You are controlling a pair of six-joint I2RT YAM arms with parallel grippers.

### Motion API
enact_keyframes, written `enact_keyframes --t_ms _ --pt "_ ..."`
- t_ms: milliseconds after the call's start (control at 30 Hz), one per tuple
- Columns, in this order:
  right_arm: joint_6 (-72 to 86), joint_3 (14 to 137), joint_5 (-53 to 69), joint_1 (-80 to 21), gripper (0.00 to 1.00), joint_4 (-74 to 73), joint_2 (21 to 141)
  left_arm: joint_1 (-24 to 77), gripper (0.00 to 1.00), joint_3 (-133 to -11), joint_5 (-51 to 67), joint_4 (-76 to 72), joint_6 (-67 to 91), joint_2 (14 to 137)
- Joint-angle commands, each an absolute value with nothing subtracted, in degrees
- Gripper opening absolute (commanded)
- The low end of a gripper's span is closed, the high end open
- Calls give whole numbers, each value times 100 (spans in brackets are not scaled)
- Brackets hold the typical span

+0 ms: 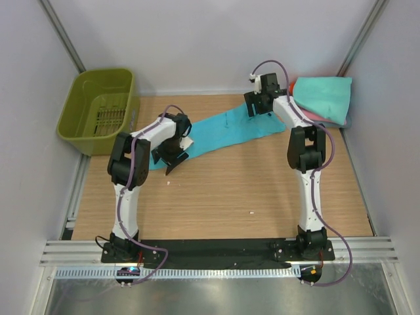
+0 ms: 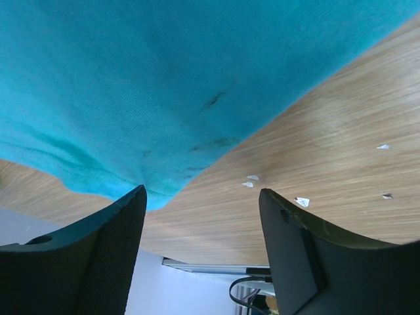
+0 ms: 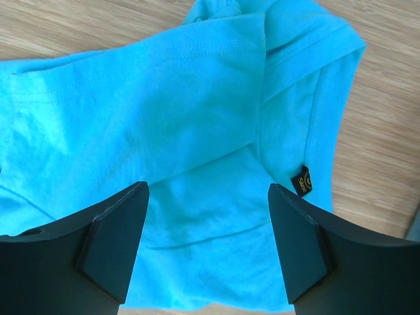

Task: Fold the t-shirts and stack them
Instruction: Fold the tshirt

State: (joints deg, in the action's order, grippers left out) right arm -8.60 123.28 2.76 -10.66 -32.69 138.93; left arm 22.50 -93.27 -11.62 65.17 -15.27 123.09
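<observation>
The turquoise shirt [image 1: 223, 130] lay as a long strip across the top view's centre, with the left gripper [image 2: 203, 193] at its lower-left end and the right gripper [image 3: 209, 187] over its upper-right end, both with jaws apart and empty, probably poised to pinch each end for folding.

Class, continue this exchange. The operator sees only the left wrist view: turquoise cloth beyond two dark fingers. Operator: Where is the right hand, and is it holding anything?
Observer: The right hand hovers open over the far right end of the turquoise t-shirt, gripping nothing.
Operator: How does the shirt lie overall?
Observer: As a long folded strip, slanting from near-left to far-right across the table.
Operator: Any finished shirts?
Observer: A folded mint-teal t-shirt lies in the far right corner, with pink cloth showing beneath its near edge.
</observation>
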Motion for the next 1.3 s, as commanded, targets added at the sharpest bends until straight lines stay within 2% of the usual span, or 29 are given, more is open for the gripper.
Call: enact_keyframes --t_ms 0,33,200,233,433,700,800,1067,1267 --pt "-773 12156 325 -1037 80 -3340 13368 2136 68 -9378 -862 6565 -1670 12454" --pt "-782 12112 273 -1037 80 -3340 13333 2092 60 -9395 -827 6583 -1696 12472" --pt "-730 11734 123 -1046 79 -3383 13254 2039 46 -9422 -581 6732 -1714 12516" --pt "-712 11620 123 -1046 78 -3401 13254 2039 41 -9422 -537 6776 -1723 12533" --pt "-712 11320 246 -1098 75 -3489 13262 2030 26 -9457 -466 6829 -1644 12551" --pt "-808 11373 115 -1151 75 -3437 13342 2022 18 -9475 -738 6689 -1731 12516" --pt "-887 11356 26 -1143 75 -3472 13324 2039 3 -9501 -756 6706 -1758 12463" --pt "-853 11390 -106 -1151 75 -3498 13544 2144 0 -9484 -510 7013 -1828 12314" --pt "-905 11856 -237 -1151 76 -3428 14017 2627 0 -9150 -247 7172 -1890 11963"
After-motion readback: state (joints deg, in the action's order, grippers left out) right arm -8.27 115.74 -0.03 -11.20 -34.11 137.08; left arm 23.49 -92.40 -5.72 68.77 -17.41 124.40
